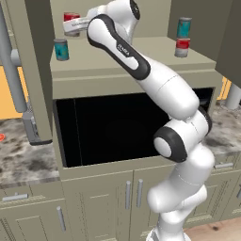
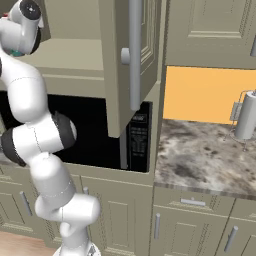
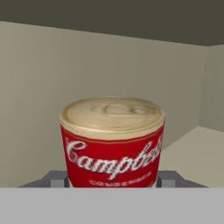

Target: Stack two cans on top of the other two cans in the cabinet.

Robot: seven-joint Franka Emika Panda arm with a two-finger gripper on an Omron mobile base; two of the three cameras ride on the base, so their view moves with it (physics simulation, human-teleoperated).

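Observation:
A red can with a white band (image 1: 71, 18) hangs above the shelf of the beige cabinet (image 1: 94, 61), and my gripper (image 1: 74, 24) is shut on it. It sits higher than a lone teal can (image 1: 61, 49) standing on the shelf's left part, and slightly to that can's right. In the hand view the red can (image 3: 113, 144) sits upright between my fingertips (image 3: 54, 178), close in front of the cabinet's plain back wall (image 3: 109, 65). On the shelf's right side a second teal can (image 1: 183, 27) stands on top of another red can (image 1: 182, 47).
The cabinet's open doors hang at the left (image 1: 28, 70) and in the right base view (image 2: 130, 60). Below the shelf is a black microwave recess (image 1: 113, 127). Marble counter (image 2: 200, 155) holds a paper towel roll (image 2: 246, 117). Handled cupboard doors (image 1: 127, 193) are below.

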